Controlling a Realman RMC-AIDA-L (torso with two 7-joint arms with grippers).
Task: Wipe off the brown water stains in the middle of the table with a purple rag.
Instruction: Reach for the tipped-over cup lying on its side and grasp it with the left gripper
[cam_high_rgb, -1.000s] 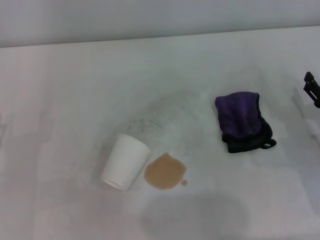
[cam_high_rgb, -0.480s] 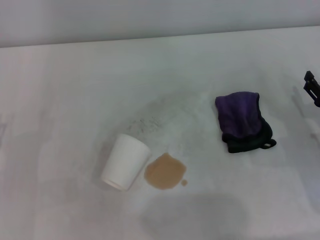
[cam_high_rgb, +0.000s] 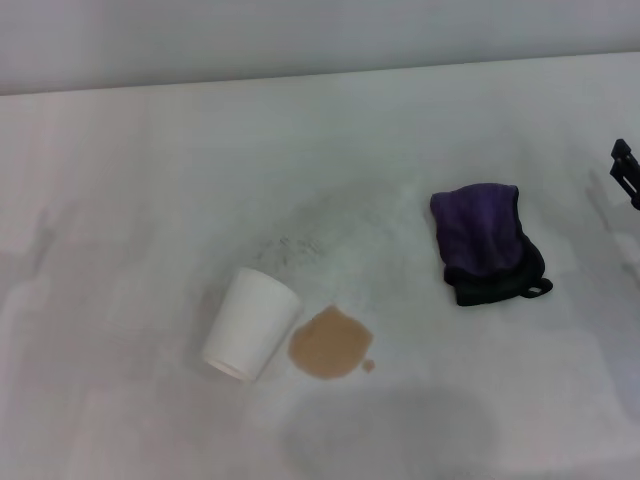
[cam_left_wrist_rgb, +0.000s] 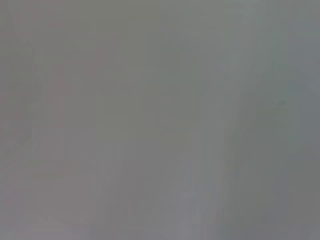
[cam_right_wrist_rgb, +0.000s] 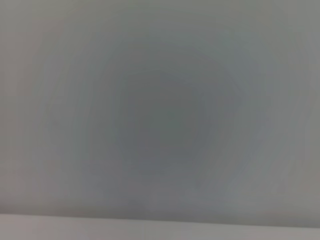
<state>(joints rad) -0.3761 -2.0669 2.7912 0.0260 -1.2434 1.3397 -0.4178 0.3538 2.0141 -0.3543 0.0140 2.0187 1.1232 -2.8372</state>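
A: Where is the purple rag (cam_high_rgb: 485, 243) located?

B: On the counter (cam_high_rgb: 150, 180), right of centre, long axis running near-to-far, well apart from the brown water stains (cam_high_rgb: 329, 343).

A: Which arm is nearer?

B: The right gripper (cam_high_rgb: 626, 172), seen at the right edge; the rag lies to its left. Finger state cannot be determined. The left gripper is not seen.

Item: one white paper cup (cam_high_rgb: 250, 325), lying tipped on its side. Plain grey wall (cam_high_rgb: 300, 35) runs behind.
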